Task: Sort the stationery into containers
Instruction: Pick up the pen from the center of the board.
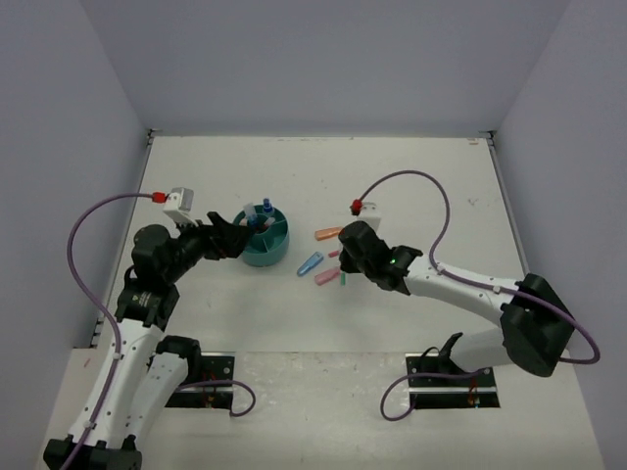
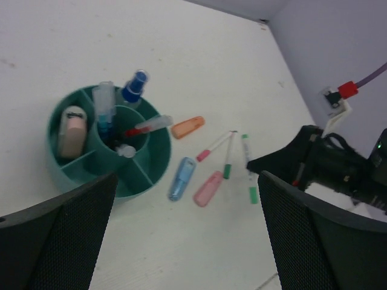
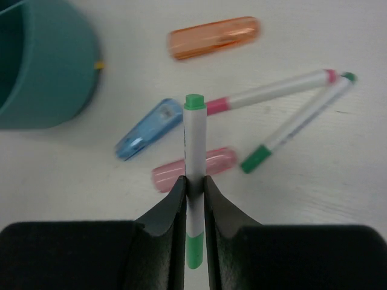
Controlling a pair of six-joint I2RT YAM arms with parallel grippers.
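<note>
My right gripper [image 3: 194, 181] is shut on a white pen with green ends [image 3: 194, 142], held at mid-length just above the table; the pen is to the right of the teal container [image 3: 54, 78]. Under and around it lie a pink marker [image 3: 221, 161], a light-blue marker [image 3: 150, 137], an orange marker [image 3: 213, 37], a pink-tipped pen [image 3: 272, 90] and a green-tipped pen [image 3: 296, 124]. The container [image 1: 263, 260] holds a blue-capped bottle [image 2: 134, 84], a red pen [image 2: 148, 125] and a beige item [image 2: 72, 130]. My left gripper [image 1: 233, 237] hangs open beside its left rim, holding nothing.
Grey walls close the white table on the left, back and right. The right arm [image 1: 460, 289] stretches from the lower right toward the loose stationery. A purple cable [image 1: 421, 181] loops above it. The arm bases [image 1: 446, 377] sit at the near edge.
</note>
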